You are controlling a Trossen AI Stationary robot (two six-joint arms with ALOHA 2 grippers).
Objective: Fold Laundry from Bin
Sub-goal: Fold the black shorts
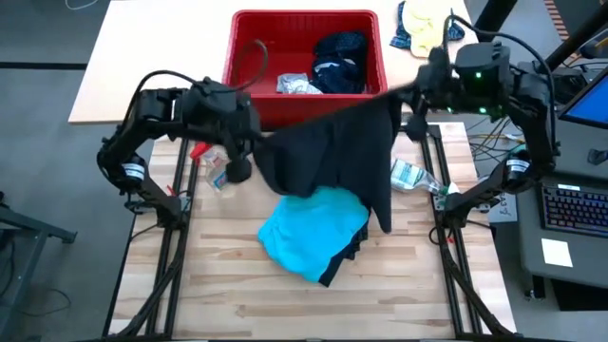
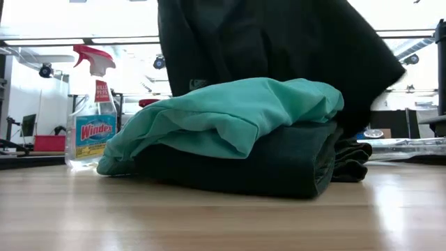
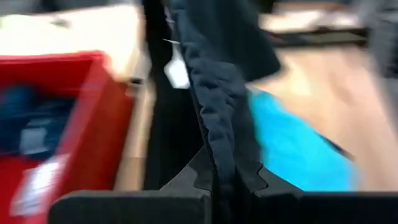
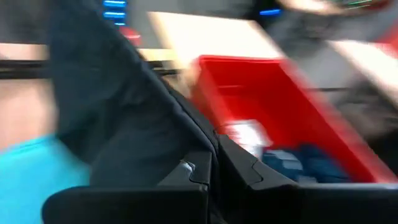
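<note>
I see a light wood counter (image 1: 399, 294) with a folded turquoise shirt (image 1: 309, 233) on a dark folded garment (image 2: 279, 164). Both end effectors are clamped on a black shirt (image 1: 332, 147) stretched above it: left end effector (image 1: 242, 157), right end effector (image 1: 423, 90). Red bin (image 1: 249, 104) at the far edge holds navy laundry (image 1: 340, 59). Spray bottle (image 2: 90, 115) stands on the counter; keyboard (image 1: 578, 207) off to the right.

A black garment (image 1: 328, 147) is seen above a turquoise one (image 1: 309, 233); the bin (image 1: 249, 57) is red, navy laundry (image 1: 340, 59) inside, the tabletop (image 1: 285, 294) pale wood.
</note>
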